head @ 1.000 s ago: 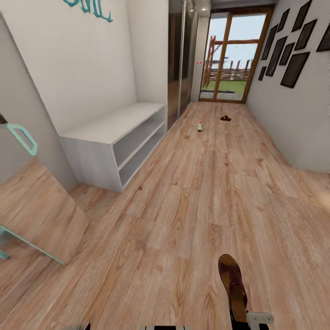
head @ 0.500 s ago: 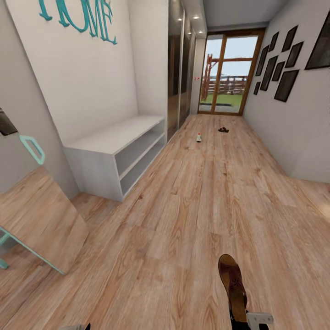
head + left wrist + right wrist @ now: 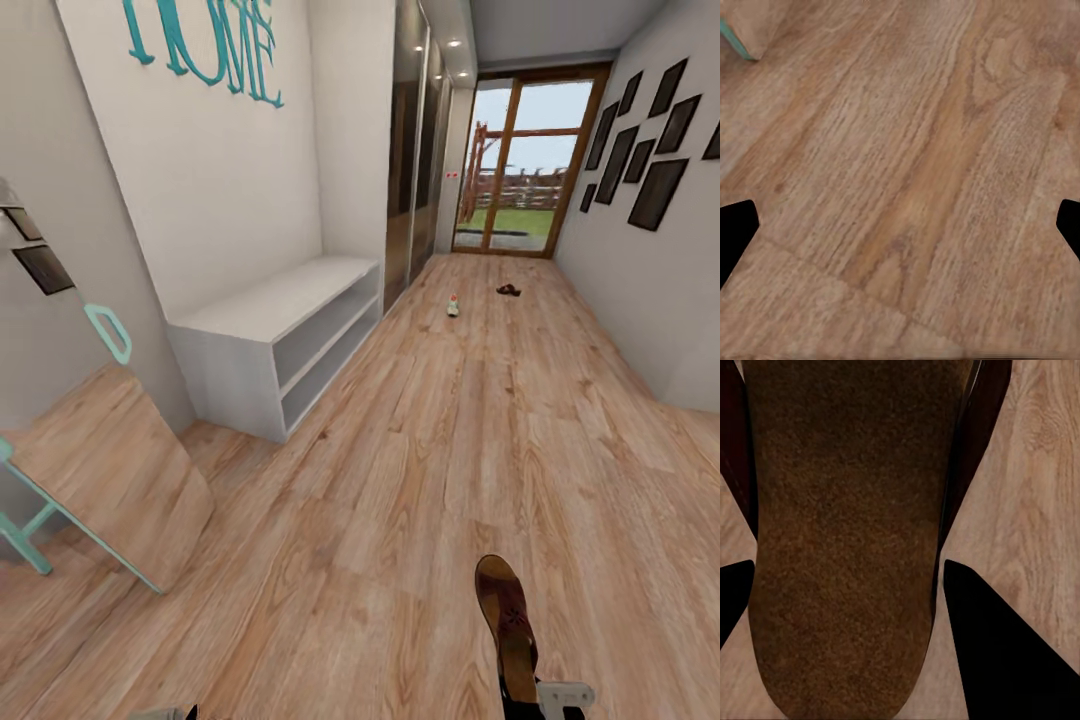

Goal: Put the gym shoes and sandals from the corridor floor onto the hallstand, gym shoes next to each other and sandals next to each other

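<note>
One sandal (image 3: 508,625) clamped in right pincer (image 3: 545,700), left pincer (image 3: 900,225) wide; plain bench (image 3: 280,340) left, gym shoe and another sandal on floor (image 3: 420,470) ahead.

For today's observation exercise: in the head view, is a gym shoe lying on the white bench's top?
No: the gym shoe lies on the corridor floor, beyond the white bench.

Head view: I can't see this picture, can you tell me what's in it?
A brown sandal is held up close in the right gripper above a wooden corridor floor. Far down the hall a gym shoe and another sandal lie on the floor; a white bench stands along the wall.
</note>
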Available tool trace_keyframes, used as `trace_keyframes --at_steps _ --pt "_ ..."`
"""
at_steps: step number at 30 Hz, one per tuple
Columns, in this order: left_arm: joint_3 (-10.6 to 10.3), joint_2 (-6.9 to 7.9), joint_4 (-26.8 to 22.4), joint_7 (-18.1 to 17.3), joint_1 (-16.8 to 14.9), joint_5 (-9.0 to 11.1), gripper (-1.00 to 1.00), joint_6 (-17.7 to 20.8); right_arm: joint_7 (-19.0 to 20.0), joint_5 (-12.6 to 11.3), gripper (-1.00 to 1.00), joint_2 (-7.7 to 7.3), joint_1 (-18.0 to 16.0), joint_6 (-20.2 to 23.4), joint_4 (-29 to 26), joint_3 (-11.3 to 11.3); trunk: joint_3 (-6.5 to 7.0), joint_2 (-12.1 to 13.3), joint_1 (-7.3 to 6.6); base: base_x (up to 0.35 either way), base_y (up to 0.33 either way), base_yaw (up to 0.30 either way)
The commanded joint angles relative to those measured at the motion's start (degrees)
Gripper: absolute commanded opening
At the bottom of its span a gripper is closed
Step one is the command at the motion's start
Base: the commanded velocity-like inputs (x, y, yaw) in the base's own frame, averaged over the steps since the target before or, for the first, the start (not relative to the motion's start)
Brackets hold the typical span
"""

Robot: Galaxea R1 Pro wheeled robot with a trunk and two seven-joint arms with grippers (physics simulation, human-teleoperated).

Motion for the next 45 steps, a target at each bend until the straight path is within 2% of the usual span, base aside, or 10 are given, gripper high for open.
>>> trace_keyframes --at_steps 1,9,23,32,45 --pt "0.47 -0.05 0.06 -0.55 -0.07 -0.19 1.00 -0.12 -0.16 -0.09 -1.00 0.00 -0.01 -0.14 0.03 0.06 0.14 0.40 -0.24 0.000 0.000 0.266" --pt "0.47 -0.05 0.06 -0.55 -0.07 -0.19 1.00 -0.12 -0.16 -0.09 -1.00 0.09 -0.02 -0.14 0.03 0.06 1.57 3.61 -1.99 0.000 0.000 0.272" --pt "0.44 -0.05 0.06 -0.55 -0.07 -0.08 1.00 -0.20 -0.18 -0.09 -1.00 0.09 0.00 -0.14 0.03 0.06 1.57 3.61 -1.99 -0.003 0.000 0.275" --pt "0.47 -0.05 0.06 -0.55 -0.07 -0.04 1.00 -0.21 -0.18 -0.09 -1.00 0.09 -0.02 -0.14 0.03 0.06 1.57 3.61 -1.99 -0.297 0.041 0.277" --pt "0.47 -0.08 0.14 -0.49 -0.07 -0.03 1.00 -0.21 -0.17 -0.09 -1.00 0.09 -0.02 -0.14 0.03 0.06 1.57 3.61 -1.99 -0.288 0.200 0.277"
